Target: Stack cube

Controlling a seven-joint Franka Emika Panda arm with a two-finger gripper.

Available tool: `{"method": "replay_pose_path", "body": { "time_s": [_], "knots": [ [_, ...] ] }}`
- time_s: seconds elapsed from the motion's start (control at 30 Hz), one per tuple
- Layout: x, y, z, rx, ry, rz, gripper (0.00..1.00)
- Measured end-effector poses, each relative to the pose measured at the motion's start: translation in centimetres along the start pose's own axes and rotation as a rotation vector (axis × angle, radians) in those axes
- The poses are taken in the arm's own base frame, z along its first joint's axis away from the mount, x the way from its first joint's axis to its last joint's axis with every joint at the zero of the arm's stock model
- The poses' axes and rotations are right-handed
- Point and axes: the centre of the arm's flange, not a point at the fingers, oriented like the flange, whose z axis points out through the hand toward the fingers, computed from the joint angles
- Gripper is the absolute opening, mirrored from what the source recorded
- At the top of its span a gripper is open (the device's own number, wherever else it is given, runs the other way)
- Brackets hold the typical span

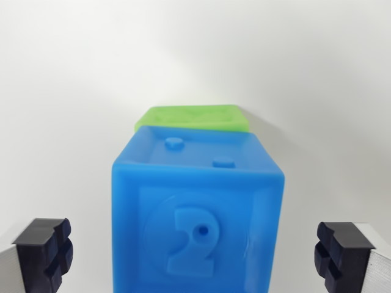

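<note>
Wrist view: 1 blue cube [197,210], 1 green cube [190,117] behind, end effector [195,256] open.

Count, wrist view: 2 cubes, 2 finger pads
1 blue cube [197,213], a raised "2" on its near face and 2 small studs on its top; 1 green cube [192,117] partly hidden behind it; 2 dark finger pads [44,253], one at each lower corner of the frame
</note>
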Motion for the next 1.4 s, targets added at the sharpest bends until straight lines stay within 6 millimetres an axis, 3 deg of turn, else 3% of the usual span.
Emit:
{"method": "replay_pose_path", "body": {
  "time_s": [0.43,1.4],
  "knots": [
    [0.0,0.0,-4.3,-0.001,0.002,0.000,1.00],
    [0.0,0.0,-16.6,-0.004,0.005,0.000,1.00]
  ]
}}
